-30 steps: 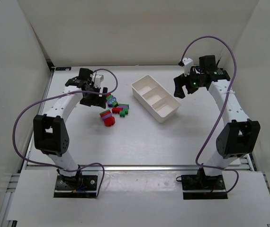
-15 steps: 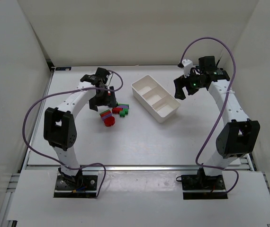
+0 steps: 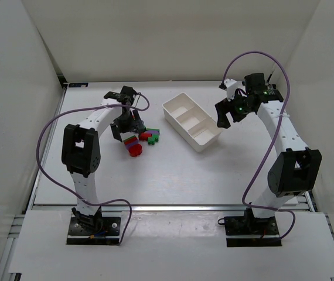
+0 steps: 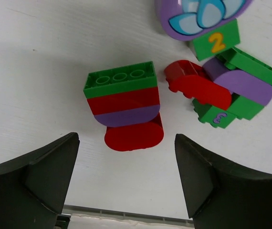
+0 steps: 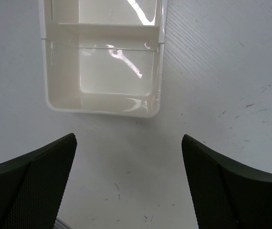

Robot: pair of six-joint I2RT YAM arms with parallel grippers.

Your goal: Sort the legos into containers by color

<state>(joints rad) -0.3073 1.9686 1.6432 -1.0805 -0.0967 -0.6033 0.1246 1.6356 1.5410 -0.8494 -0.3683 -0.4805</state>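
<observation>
The legos lie in a loose pile left of the tray. A stack [image 4: 124,107] of green, red, purple and red bricks, also in the top view [image 3: 134,146], lies just ahead of my left gripper [image 4: 126,183], which is open and empty and hovers over the pile [image 3: 129,126]. A cluster of red, purple and green bricks [image 4: 222,90] sits to its right, seen from above too [image 3: 150,137]. The white three-compartment tray [image 3: 181,100] looks empty. My right gripper [image 3: 221,115] is open and empty beside the tray's near right end [image 5: 160,71], its fingers over bare table [image 5: 126,186].
A purple disc with a flower print [image 4: 198,16] and a green brick marked 2 [image 4: 215,43] lie at the far side of the pile. White walls enclose the table on the left, back and right. The purple cables loop above both arms.
My left arm has swung right, from the left of the pile to over it. My right gripper has shifted only slightly beside the tray.
</observation>
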